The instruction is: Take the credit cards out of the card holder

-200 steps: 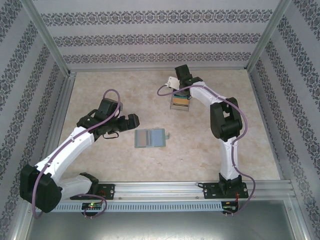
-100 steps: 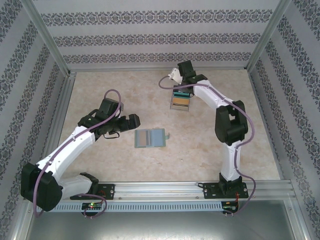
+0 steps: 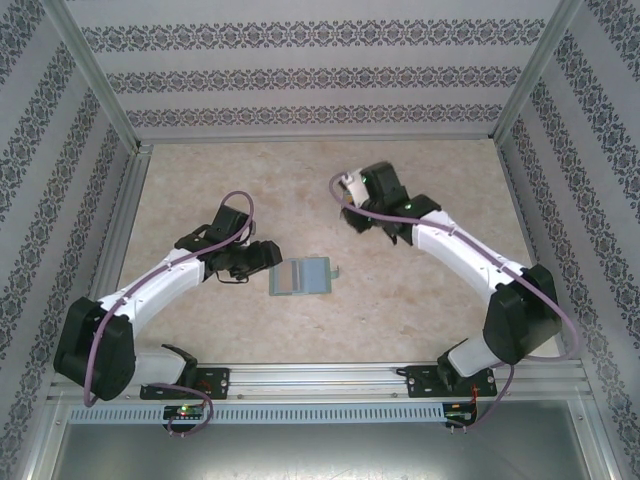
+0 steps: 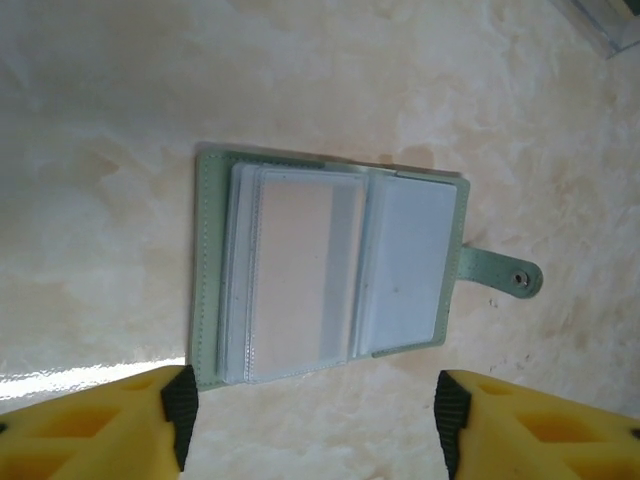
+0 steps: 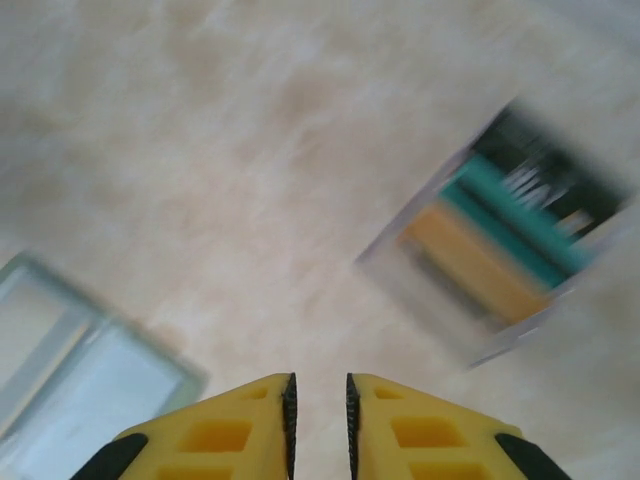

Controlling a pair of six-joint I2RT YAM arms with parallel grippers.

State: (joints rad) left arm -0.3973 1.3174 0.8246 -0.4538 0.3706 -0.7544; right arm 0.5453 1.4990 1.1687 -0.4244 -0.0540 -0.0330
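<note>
On the table [image 3: 200, 170], about mid-way: card holder [image 3: 302, 276], lying open, pale blue-grey inside up, snap tab [image 4: 500, 275] off its right edge; a pale tan panel shows through its left clear sleeve. Just left of the holder you have the left gripper [image 3: 262, 258], jaws parted about as wide as the holder, nothing between them. Beyond the holder, to its right: right gripper [image 5: 318, 420], jaws drawn to a thin slit, nothing in it. Well apart from the holder: credit cards [image 5: 505, 225], staggered black, teal, tan, blurred
</note>
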